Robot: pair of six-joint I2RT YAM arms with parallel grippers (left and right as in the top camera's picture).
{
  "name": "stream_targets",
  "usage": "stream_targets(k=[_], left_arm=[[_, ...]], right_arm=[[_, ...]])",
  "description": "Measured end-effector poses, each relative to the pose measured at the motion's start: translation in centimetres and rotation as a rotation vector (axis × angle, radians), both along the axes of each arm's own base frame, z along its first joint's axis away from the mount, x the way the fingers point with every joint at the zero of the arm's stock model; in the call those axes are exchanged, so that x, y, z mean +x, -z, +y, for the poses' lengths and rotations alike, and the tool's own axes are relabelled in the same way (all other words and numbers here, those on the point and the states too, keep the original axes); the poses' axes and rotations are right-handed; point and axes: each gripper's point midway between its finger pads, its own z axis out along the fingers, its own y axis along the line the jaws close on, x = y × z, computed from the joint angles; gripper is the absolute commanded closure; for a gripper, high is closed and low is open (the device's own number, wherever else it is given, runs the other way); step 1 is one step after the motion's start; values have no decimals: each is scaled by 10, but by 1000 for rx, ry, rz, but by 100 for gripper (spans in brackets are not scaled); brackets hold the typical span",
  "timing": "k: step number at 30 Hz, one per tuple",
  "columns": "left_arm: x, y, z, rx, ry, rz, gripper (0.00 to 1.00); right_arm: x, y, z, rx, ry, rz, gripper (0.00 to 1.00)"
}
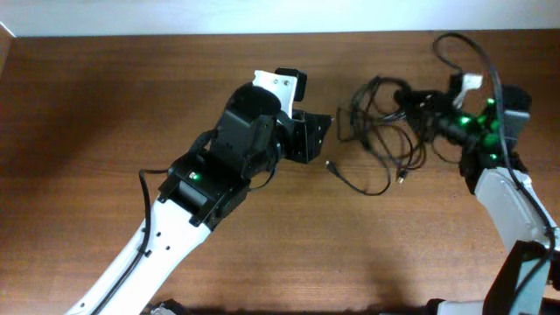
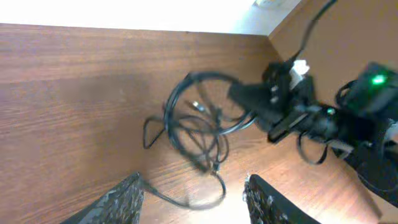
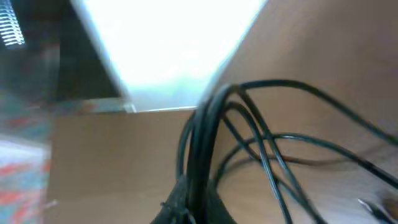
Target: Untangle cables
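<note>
Cables point(image 1: 382, 131) hang tangled above the bench point(image 1: 105, 131) toward its far right, right fingers point(image 3: 186, 208) clamped shut on a bunch of strands at the tangle's right side, left fingers point(image 2: 121, 199) spread open and empty just left of it.

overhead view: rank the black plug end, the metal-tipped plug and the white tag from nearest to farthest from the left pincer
1. Black plug end: right beside the left pincer, lower in the view.
2. Metal-tipped plug: mid-table, over toward the right side.
3. White tag: far right, up on the right arm.
</note>
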Motion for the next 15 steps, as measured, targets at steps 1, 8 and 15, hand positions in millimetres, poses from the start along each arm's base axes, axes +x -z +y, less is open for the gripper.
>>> stream_targets(k=[1,8,15], left_arm=[[1,1,3,14,-12,-5,45],[6,35,52,245,-208,45,33],[-5,62,95,439,-312,119,5]], right_arm=[[-8,25,4,-67,3,114,96],[-35,27,16,-851,-171,165,96],[-58,33,66,-1067,-330,96,53]])
